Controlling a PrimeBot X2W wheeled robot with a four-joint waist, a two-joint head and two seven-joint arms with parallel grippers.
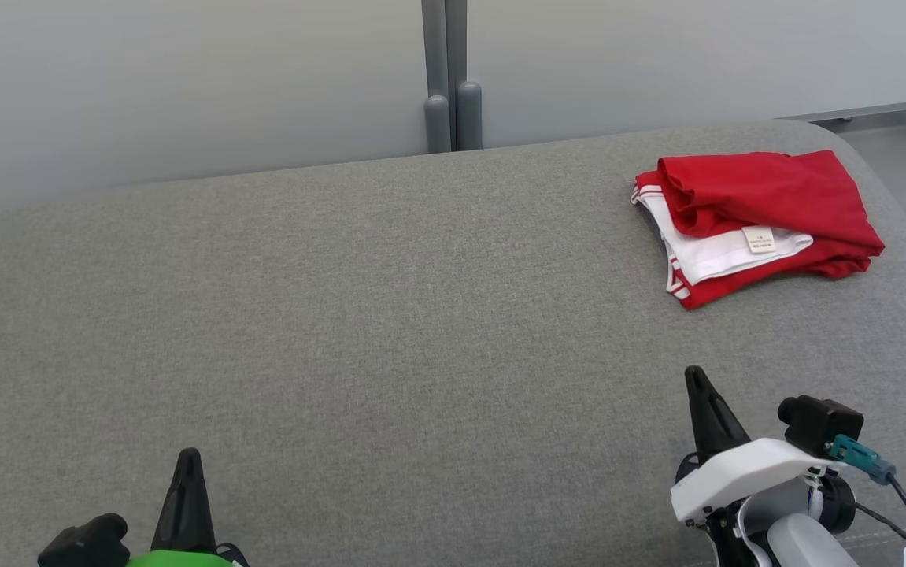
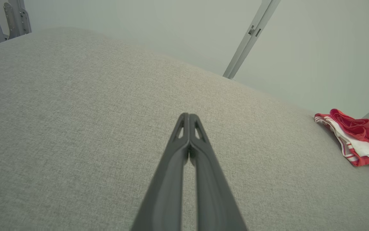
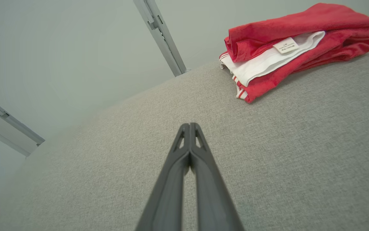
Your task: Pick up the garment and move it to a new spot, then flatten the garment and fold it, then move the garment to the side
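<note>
The left tool (image 1: 188,457) is a dark, tapering spike above a bright green housing (image 1: 177,559), with a black camera block (image 1: 86,543) beside it. The right tool (image 1: 697,378) rises from a glossy white shell (image 1: 744,472); its black camera (image 1: 819,424) carries a teal connector (image 1: 858,457) and a thin black cable (image 1: 905,504). Close up, the long matte grey fingers (image 2: 168,183) have small triangular cut-outs near their tips.

Garment (image 1: 767,197) red, white panel, red-white striped trim; cushion (image 1: 342,315) grey woven texture; fingers (image 2: 171,179) dark grey.
</note>
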